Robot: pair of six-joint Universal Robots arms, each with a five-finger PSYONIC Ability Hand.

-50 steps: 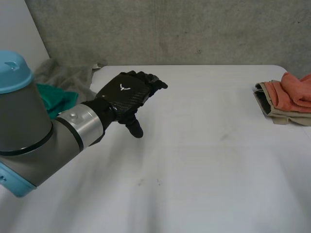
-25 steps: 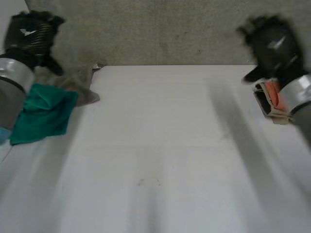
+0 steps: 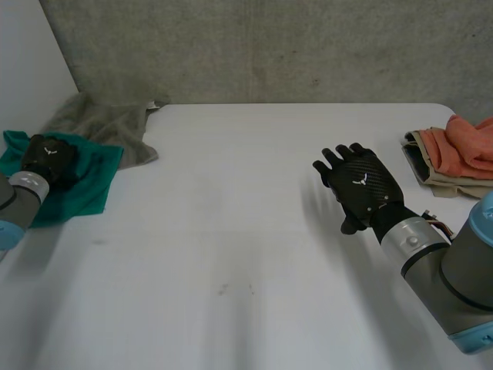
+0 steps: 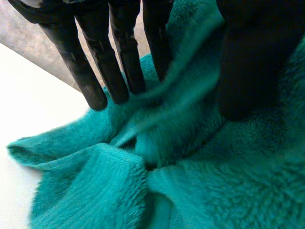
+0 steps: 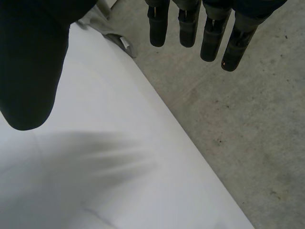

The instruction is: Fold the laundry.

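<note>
Two hands over one white table (image 3: 231, 231). The top is bare and matte w/ a few faint scuffs and specks near its middle. Behind the table's far edge is a rough grey concrete wall (image 3: 269, 46); a plain white wall (image 3: 27, 77) stands off the far-left corner.

Laundry sits at both ends of the table:
- Far-left corner: a teal towel (image 3: 88, 185), crumpled.
- Just behind it, towards the far edge: a grey towel (image 3: 104, 123), lying loose and touching the teal one.
- Right edge: a folded stack (image 3: 454, 158), orange cloth on top of beige.

L hand (image 3: 48, 154) is down on the towel at the table's left end. In the wrist view its fingers (image 4: 88, 71) are straight w/ tips sunk in the pile (image 4: 190, 181). The thumb (image 4: 248, 62) is planted well apart, w/ a hump of cloth between them but not clamped. A bit of table (image 4: 28, 109) shows beside the towel.

R hand (image 3: 358, 185) hangs above the table's right half, short of the stack and touching nothing. Its fingers (image 5: 190, 24) are straight and spread, the thumb (image 5: 28, 71) is wide out, and it holds nothing. Under it in the wrist view are the table (image 5: 95, 167), the concrete beyond its edge (image 5: 238, 119), and a corner of the grey towel (image 5: 102, 24).
</note>
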